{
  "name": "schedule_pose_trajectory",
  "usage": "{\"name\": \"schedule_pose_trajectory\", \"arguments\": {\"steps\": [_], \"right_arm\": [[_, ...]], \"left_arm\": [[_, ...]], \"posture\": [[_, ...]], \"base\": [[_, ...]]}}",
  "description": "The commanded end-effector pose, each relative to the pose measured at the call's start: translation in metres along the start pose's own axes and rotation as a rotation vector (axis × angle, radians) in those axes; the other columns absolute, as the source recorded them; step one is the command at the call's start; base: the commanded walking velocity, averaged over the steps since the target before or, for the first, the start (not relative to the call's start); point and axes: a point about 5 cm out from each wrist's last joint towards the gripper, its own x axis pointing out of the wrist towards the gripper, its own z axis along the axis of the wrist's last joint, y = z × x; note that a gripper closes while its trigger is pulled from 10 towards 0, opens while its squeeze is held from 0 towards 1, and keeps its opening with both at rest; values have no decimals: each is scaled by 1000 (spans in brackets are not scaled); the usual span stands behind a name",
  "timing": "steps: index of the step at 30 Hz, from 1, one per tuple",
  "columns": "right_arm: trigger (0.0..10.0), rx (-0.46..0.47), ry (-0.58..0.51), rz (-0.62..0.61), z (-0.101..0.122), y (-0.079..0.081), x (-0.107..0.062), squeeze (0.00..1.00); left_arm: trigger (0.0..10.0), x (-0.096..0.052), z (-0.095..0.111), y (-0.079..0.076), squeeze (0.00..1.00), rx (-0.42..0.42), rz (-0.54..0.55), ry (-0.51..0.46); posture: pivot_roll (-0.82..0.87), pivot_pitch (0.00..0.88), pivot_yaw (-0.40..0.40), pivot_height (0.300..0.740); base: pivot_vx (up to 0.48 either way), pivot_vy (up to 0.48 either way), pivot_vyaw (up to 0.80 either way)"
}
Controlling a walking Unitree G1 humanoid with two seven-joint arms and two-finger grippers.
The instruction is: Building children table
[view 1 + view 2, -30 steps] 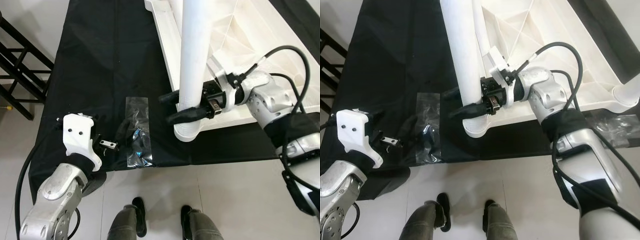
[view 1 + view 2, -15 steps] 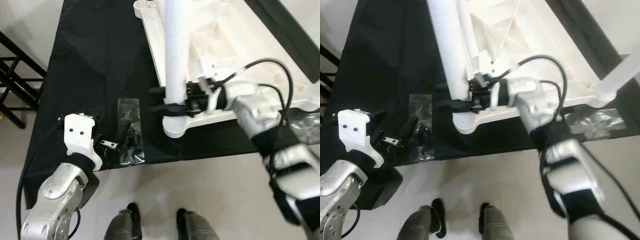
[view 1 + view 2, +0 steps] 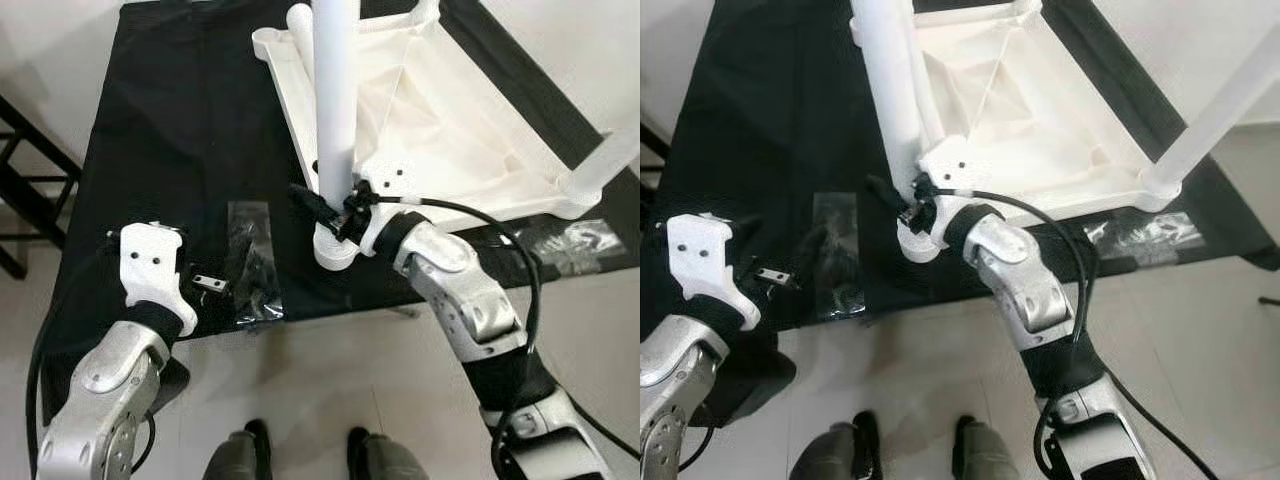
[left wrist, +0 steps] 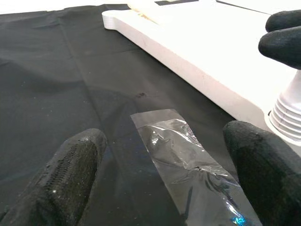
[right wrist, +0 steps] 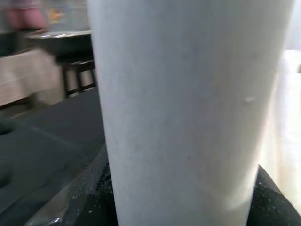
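The upright white table leg (image 3: 334, 110) is gripped by the right gripper (image 3: 322, 212) at the upturned tabletop's (image 3: 440, 120) near corner, beside a plastic bag (image 3: 252, 270) fronting the wide-open left gripper (image 3: 205, 285), black cloth (image 3: 180, 120) lying bare beyond

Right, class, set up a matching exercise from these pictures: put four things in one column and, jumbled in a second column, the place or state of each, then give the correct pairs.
Things:
1. white table leg
2. clear plastic bag
3. left gripper
4. upturned white tabletop

Places or states:
A. lying flat on the black cloth, beside the tabletop's corner
B. open, hovering over the bag
C. standing upright at the tabletop's corner, clasped by the right gripper
D. resting underside up on the cloth

Pairs: 1-C, 2-A, 3-B, 4-D
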Motion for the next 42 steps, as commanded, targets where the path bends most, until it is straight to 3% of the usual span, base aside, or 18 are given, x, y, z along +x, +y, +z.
{"name": "schedule_pose_trajectory", "arguments": {"steps": [1, 8, 14, 18, 24, 35, 38, 41, 42], "right_arm": [[10000, 66, 179, -55, -38, 5, -8, 0], [10000, 55, 210, -184, -44, 18, -14, 0], [10000, -6, 213, -362, -47, 21, -21, 0], [10000, -20, 214, -407, -47, 22, -24, 0], [10000, 47, 247, -444, -55, 31, -29, 0], [10000, 212, 183, -581, -51, 36, -31, 0], [10000, 251, 149, -568, -47, 42, -28, 0], [10000, 235, 140, -549, -46, 43, -26, 0], [10000, 213, 150, -484, -47, 45, -23, 0]], "left_arm": [[10000, -1, -3, 3, 0, 13, 1, 14], [10000, 3, -2, 3, 0, 16, -9, 6], [10000, 5, 1, 5, 0, 27, -17, -3], [10000, 5, 1, 6, 0, 29, -18, -5], [10000, 7, 5, 7, 0, 28, -24, -18], [10000, 15, 15, 10, 0, 13, -61, -49], [10000, 16, 14, 10, 0, 14, -66, -48], [10000, 16, 14, 8, 0, 13, -69, -48], [10000, 16, 14, 8, 0, 13, -70, -48]], "posture": [[-20, 267, 13, 740], [-19, 261, 24, 740], [-4, 256, 38, 740], [-4, 256, 38, 740], [1, 244, 44, 740], [3, 234, 53, 740], [4, 232, 54, 740], [5, 231, 55, 740], [6, 229, 54, 740]], "base": [[0, 0, 0], [0, 0, 0], [0, 0, 0], [0, 0, 0], [0, 0, 0], [0, 0, 0], [0, 0, 0], [0, 0, 0], [0, 0, 0]]}}
